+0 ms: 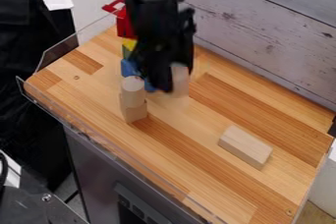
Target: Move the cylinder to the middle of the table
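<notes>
1. Directions take the table's middle as the clock's centre. The table [190, 154] is smooth, striped wood in honey and darker brown strips.
2. At four o'clock, a long rectangular block [244, 147] of pale, plain wood lies flat, with crisp edges.
3. Toward ten o'clock, a squarer pale block [134, 113] has the cylinder [133, 89] upright, seemingly on top of it; the cylinder is light wood with a flat, round end.
4. Near twelve o'clock, the black hand [172, 80] hangs steeply downward from the dark arm [157, 12], just beside the cylinder. A blurred pale piece [181, 83] is at its tips; whether it is gripped, or how wide the hand is, I cannot tell.
5. Around eleven o'clock are a blue piece [129, 68], then green [125, 52] and yellow [129, 44] ones, with a red piece [125, 25] farther back.
6. Beyond one o'clock rises a whitewashed plank wall [263, 36], knotted and grainy.
</notes>
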{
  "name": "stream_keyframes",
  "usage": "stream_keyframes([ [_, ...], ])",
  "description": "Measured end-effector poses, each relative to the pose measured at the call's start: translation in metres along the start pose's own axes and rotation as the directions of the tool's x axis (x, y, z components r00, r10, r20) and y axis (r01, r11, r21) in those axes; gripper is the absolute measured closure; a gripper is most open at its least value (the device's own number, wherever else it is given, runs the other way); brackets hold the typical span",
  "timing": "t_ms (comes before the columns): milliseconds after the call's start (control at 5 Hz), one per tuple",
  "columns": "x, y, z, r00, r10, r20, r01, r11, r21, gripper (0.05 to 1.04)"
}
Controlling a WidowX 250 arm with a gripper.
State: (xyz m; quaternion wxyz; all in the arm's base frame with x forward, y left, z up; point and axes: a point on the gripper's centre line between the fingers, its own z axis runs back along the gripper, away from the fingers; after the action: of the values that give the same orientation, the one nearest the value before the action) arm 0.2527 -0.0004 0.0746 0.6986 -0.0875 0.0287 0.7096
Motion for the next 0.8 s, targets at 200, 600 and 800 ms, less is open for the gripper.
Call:
stream_keyframes([
  [200,-0.004,-0.002,-0.013,1.000,-0.009,-0.023,0.009,1.000,0.015,0.541],
  [600,-0.014,-0.002,-0.048,0.998,-0.045,-0.031,0.047,0.998,0.040,0.541],
  [800,-0.016,-0.005,-0.059,0.998,-0.061,-0.025,0.061,0.997,0.036,0.541],
])
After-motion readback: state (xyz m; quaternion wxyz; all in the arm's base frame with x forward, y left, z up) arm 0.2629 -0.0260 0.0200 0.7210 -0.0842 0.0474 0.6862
